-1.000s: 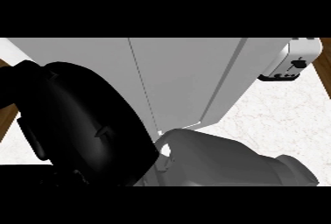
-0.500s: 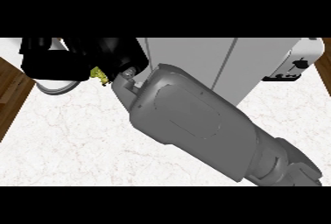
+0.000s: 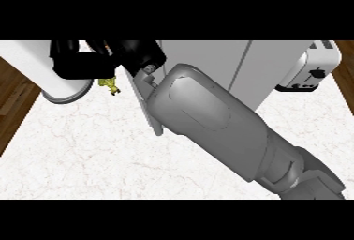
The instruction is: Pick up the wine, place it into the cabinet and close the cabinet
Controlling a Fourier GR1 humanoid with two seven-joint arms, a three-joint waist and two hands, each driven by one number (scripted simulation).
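Black right hand (image 3: 104, 58) lies left of my cabinet (image 3: 207, 61); fingers seem curled, perhaps round hidden wine.

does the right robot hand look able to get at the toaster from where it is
Probably not without pulling back first. The right robot hand is far over at the view's upper left, near the white cylinder, while the toaster sits at the far right behind the cabinet, which stands between them.

wine: hidden | right hand (image 3: 93, 58): cut by top edge | left hand: unseen
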